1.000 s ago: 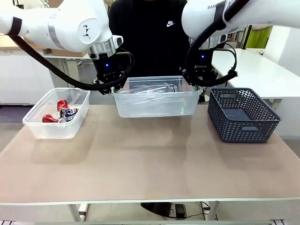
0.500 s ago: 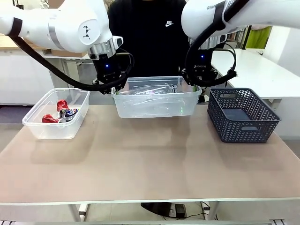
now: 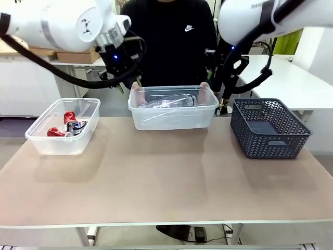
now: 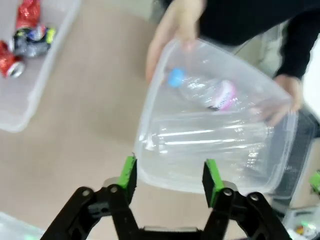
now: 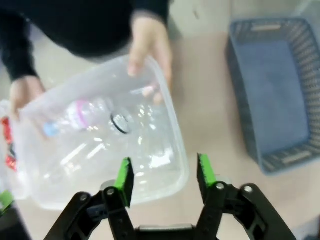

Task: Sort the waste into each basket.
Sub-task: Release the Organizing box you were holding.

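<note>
Both claws are wide open and holding nothing right now. My left gripper (image 4: 170,176) hangs above the near rim of the middle clear tub (image 3: 171,117), green pads spread, not touching it as far as I can tell. Same story for the right gripper (image 5: 162,175), hovering over the other end of that tub with jaws apart.

Moving outward: the tub sits at the far middle of the table (image 3: 166,182), and the person has a hand (image 4: 172,35) on one short end and the other hand (image 5: 147,42) on the opposite end. Inside are clear plastic bottles (image 4: 205,92), one with a blue cap and a pinkish label, lying on their sides. The crushed cans (image 3: 67,125), red and silver, sit in the smaller clear tub (image 3: 36,138) on my left. On my right is a dark woven basket (image 3: 270,143), which looks empty.

Handling guess: the bottles look empty, so they're probably super light, crinkly and slick, and they'd squash or squirt out if I pinch too hard. I'd grab across the body near the label, or at the stiffer neck by the cap. The tub itself is thin, glossy plastic, flexy at the walls, so the rolled rim is the only sensible grab. With the person's fingers right there, I'd be careful.
</note>
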You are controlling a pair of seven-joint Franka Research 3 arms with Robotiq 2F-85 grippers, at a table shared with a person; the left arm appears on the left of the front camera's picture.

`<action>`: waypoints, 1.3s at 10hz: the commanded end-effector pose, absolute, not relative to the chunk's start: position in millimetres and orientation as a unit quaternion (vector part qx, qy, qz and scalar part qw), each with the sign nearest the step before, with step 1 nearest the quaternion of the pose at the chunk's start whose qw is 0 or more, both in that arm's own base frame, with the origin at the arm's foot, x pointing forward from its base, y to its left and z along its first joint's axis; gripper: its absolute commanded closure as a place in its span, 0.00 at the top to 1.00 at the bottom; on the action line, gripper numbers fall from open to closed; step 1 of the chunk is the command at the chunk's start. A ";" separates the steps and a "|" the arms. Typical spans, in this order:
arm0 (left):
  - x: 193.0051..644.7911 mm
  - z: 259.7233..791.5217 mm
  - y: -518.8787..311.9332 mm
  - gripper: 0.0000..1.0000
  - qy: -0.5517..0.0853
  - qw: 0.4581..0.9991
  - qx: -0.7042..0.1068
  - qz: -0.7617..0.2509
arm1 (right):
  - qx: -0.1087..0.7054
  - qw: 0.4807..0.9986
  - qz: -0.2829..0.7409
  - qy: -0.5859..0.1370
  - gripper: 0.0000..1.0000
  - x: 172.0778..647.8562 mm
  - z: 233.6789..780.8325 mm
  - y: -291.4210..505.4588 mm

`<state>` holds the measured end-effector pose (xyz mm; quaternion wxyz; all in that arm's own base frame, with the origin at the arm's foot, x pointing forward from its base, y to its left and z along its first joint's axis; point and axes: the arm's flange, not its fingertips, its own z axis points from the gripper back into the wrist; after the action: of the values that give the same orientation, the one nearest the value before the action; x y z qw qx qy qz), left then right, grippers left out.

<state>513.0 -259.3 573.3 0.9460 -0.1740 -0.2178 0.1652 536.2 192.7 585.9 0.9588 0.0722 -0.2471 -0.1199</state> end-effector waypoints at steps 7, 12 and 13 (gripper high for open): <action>485.0 535.1 -262.8 1.00 -0.260 0.937 -0.229 0.033 | 0.124 0.952 0.031 -0.279 1.00 494.4 562.1 200.1; 485.0 535.1 -262.8 1.00 -0.260 0.937 -0.229 0.033 | 0.124 0.952 0.031 -0.279 1.00 494.4 562.1 200.1; 485.0 535.1 -262.8 1.00 -0.260 0.937 -0.229 0.033 | 0.124 0.952 0.031 -0.279 1.00 494.4 562.1 200.1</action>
<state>486.1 -262.2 534.7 0.9383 -0.2333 -0.2537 0.0277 494.8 197.6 561.3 0.9531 0.1299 -0.2698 0.0446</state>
